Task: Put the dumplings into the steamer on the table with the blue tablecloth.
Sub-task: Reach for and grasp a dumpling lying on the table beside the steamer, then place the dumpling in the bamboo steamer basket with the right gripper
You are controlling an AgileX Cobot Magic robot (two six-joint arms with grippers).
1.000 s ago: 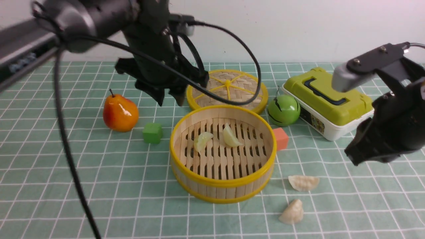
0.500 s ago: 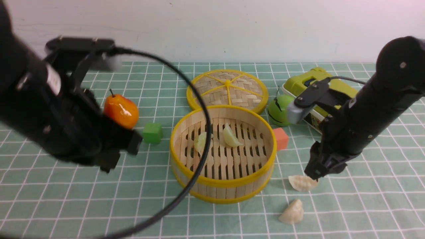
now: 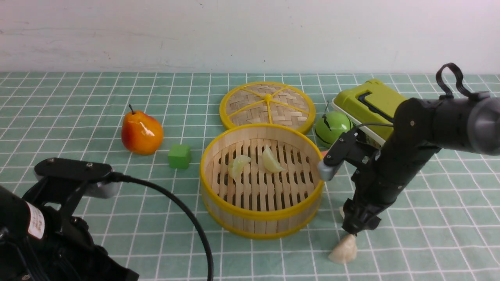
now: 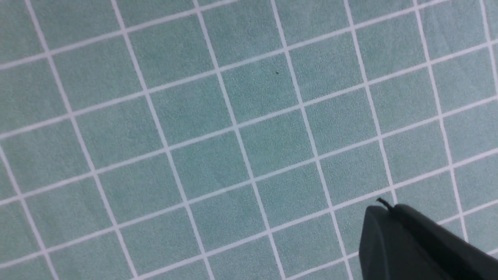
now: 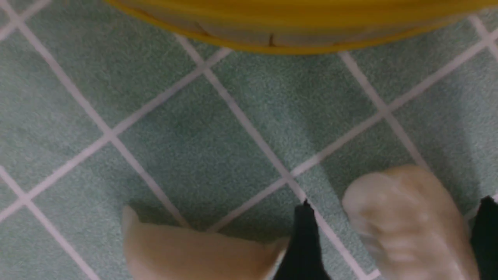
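Left arm (image 3: 50, 234) has drawn back to the front-left corner; of the left gripper (image 4: 408, 241) only 1 finger shows, but it is shut. Right gripper (image 3: 353, 231) has come down near the front edge, its fingers (image 5: 305, 241) apart on both sides of 1 dumpling (image 5: 404, 221), another dumpling (image 5: 194, 249) just beside on the blue tablecloth (image 3: 117, 218). Behind, mid-table, the steamer (image 3: 261, 218) holds 2 dumplings (image 3: 239, 164) (image 3: 271, 160).

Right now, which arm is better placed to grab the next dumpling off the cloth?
Right. The right gripper is down by the round bamboo steamer, jaws open flanking one pale pleated dumpling, another beside it. The left arm sits low over bare teal grid cloth, away from both.
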